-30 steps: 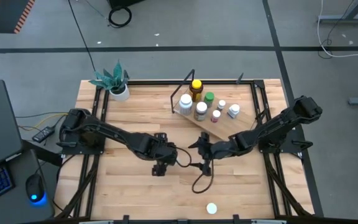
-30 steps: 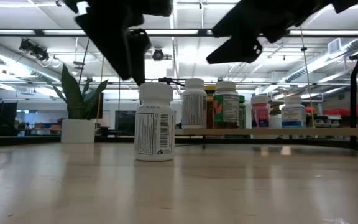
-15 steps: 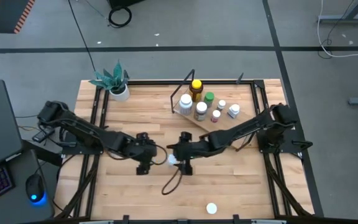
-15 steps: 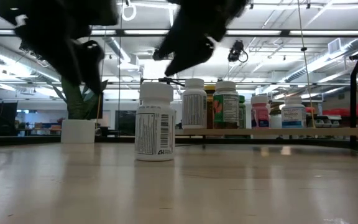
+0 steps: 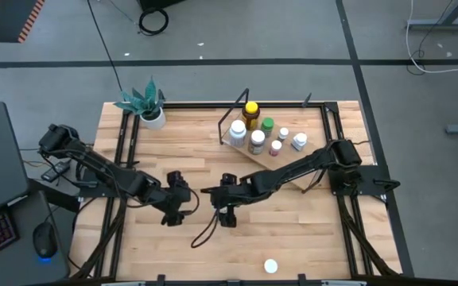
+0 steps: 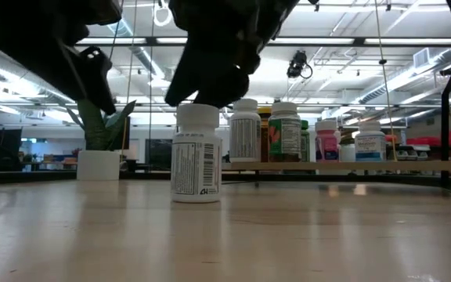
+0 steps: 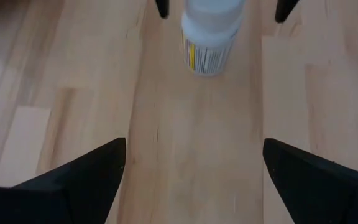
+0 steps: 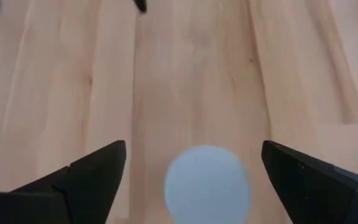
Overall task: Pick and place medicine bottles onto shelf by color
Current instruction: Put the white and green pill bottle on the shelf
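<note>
Bottle, white-capped (image 5: 270,266), stood alone at the near edge of the surface (image 5: 308,238), at 6 o'clock from the middle. Farther in, a second white bottle (image 6: 196,153) stood upright on bare wood near the centre, its cap (image 8: 207,183) directly beneath the right end effector (image 8: 194,180). That end effector had its fingers spread wide on either side of the cap, not touching it. Left end effector (image 7: 194,180), at 9 o'clock from the same bottle and apart from it, was likewise spread wide and held nothing; the bottle showed ahead of it in the left wrist view. Shelf (image 5: 289,163), a tilted light-wood board in a black wire frame, lay at 1 o'clock from the centre and carried the other bottles: amber with yellow cap (image 5: 250,112), green-capped (image 5: 267,125), pinkish one (image 5: 276,148), several white-capped. Potted plant (image 5: 145,102) stood at the far 11 o'clock corner.
</note>
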